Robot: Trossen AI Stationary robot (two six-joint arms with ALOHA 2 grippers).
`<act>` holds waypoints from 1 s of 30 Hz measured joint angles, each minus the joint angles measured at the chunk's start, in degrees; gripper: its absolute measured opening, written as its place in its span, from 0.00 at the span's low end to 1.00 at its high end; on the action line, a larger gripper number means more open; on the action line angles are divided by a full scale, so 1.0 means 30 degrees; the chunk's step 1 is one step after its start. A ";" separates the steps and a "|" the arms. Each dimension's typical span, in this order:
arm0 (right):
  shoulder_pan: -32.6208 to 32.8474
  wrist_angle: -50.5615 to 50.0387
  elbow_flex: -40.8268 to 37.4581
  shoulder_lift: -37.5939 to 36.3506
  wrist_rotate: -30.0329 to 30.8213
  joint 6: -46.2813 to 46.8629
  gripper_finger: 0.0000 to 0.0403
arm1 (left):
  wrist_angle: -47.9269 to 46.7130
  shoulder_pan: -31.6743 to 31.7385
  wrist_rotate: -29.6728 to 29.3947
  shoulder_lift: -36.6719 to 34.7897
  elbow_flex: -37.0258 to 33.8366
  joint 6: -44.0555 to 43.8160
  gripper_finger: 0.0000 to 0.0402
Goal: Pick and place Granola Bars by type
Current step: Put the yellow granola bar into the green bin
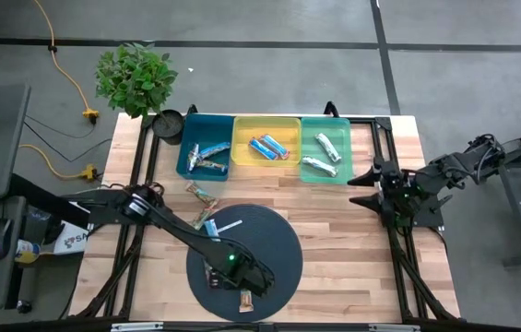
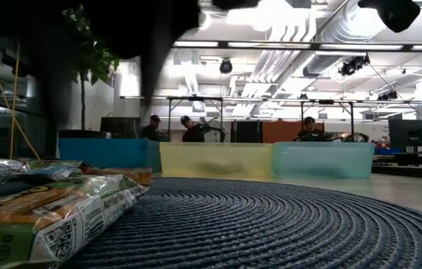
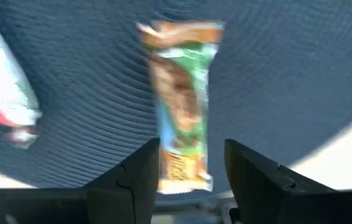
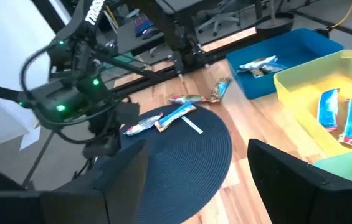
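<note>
The left gripper [image 1: 249, 288] is held low over the near part of the round dark woven mat [image 1: 278, 242]. In the left wrist view its fingers [image 3: 139, 175] are spread, with the near end of a green-and-orange granola bar [image 3: 184, 106] lying between them; no contact with the wrapper can be made out. That bar [image 1: 245, 300] lies close to the mat's near edge, and little mat is left between it and the table's front edge.

Toward the mat's far-left edge a blue bar [image 1: 210, 227] and a thin white strip [image 1: 230, 225] are seen, and two multicolour bars [image 1: 201, 193] lie on the bare wooden table [image 1: 352, 267] just beyond the mat. The right half of the mat and the wood to its right are left free.

Three bins are lined along the far edge, touching side by side: a blue bin [image 1: 192, 122] with silver-white bars [image 1: 208, 157], a yellow bin [image 1: 266, 123] with two blue bars [image 1: 272, 148], and a green bin [image 1: 325, 123] with two pale bars [image 1: 325, 155]. A potted plant [image 1: 135, 77] stands at the far left corner.

The right gripper [image 1: 364, 180] is parked at the table's right side, beside the green bin, its fingers [image 4: 110, 186] held wide apart around nothing.

In the low view, people [image 2: 192, 128] are seen seated beyond the bins.
</note>
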 joint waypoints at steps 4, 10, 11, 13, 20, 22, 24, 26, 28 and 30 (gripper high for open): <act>-0.0005 0.0008 0.0000 0.0000 -0.0363 -0.0097 0.65 | -0.0547 0.0000 0.0091 0.0090 0.0052 -0.0014 0.43; -0.0005 0.0022 0.0000 0.0000 -0.0648 -0.0186 0.65 | -0.0902 0.0007 -0.0527 0.0179 0.0023 -0.0021 0.43; -0.0005 0.0026 0.0000 0.0000 -0.0717 -0.0213 0.65 | -0.0794 0.0017 -0.0769 0.0179 0.0023 -0.0032 0.43; 0.0000 0.0029 0.0000 0.0000 -0.0793 -0.0330 0.65 | -0.0528 0.0134 -0.1032 0.0179 0.0023 -0.0053 0.43; -0.0005 0.0029 0.0000 0.0000 -0.0864 -0.0497 0.65 | -0.0147 0.0512 -0.0881 0.0710 0.0014 0.0336 0.43; 0.0001 0.0029 -0.0007 -0.0007 -0.0895 -0.0497 0.65 | -0.0277 0.0561 -0.0707 0.0968 -0.0055 0.0443 0.43; -0.0002 0.0036 -0.0007 -0.0015 -0.0968 -0.0497 0.65 | 0.0596 0.0629 -0.0567 0.1169 0.0059 0.0505 0.43; -0.0001 0.0068 -0.0007 0.0002 -0.0986 -0.0497 0.65 | 0.0328 0.0630 -0.0301 0.1275 0.0028 0.0518 0.43; 0.0000 0.0124 -0.0007 0.0000 -0.1103 -0.0486 0.65 | 0.0668 0.0634 -0.0290 0.1517 0.0066 0.0494 0.43; 0.0002 0.0187 -0.0007 -0.0003 -0.1130 -0.0490 0.65 | 0.0420 0.0627 -0.0276 0.1564 0.0023 0.0487 0.43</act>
